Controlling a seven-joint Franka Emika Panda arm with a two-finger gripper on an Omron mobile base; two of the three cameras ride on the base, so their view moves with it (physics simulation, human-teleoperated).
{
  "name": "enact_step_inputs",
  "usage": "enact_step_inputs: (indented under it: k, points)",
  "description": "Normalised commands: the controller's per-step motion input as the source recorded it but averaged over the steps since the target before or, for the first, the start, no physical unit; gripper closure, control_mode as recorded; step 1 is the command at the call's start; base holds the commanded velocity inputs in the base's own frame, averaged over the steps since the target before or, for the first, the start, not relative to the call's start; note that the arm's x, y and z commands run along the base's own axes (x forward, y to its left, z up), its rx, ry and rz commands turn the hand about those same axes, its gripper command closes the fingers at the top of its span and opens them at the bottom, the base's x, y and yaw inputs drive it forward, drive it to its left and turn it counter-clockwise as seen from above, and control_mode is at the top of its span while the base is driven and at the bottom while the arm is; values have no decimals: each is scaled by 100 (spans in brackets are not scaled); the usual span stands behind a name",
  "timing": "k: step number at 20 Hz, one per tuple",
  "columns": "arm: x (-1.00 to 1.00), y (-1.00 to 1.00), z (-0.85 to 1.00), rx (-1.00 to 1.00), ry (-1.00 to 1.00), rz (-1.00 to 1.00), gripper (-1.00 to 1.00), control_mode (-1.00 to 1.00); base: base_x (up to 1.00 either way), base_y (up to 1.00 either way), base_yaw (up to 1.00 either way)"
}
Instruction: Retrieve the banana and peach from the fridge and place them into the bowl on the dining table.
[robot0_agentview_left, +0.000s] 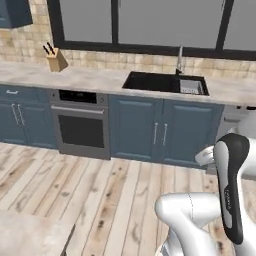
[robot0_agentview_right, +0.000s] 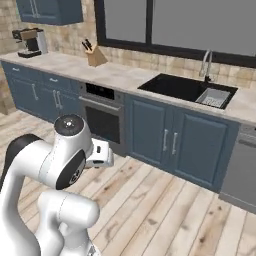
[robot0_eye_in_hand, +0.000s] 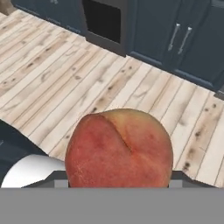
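The pincer (robot0_eye_in_hand: 118, 186) pinches the peach (robot0_eye_in_hand: 119, 148), which sits between its jaws above the wooden floor (robot0_eye_in_hand: 65, 74), carried clear of the blue cabinets (robot0_eye_in_hand: 183, 39) for transport to the bowl.

My peach (robot0_eye_in_hand: 119, 148) is orange-red with yellowish blush; cabinets (robot0_agentview_left: 162, 131) blue-grey; floor (robot0_eye_in_hand: 65, 83) pale streaked wood planks.
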Motion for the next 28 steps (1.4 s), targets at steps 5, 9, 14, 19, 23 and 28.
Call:
enact_step_inputs:
  k: [5,9,14,19,23,28]
  points:
    - [0,0,0,0,0,0,100,100,100,-10,69]
    - [0,0,0,0,0,0,100,100,100,-2,63]
    - [0,0,0,0,0,0,100,100,100,0,53]
    - [0,0,0,0,0,0,100,100,100,0,46]
    - [0,0,0,0,0,0,100,100,100,9,24]
    - [0,0,0,0,0,0,100,100,100,26,14]
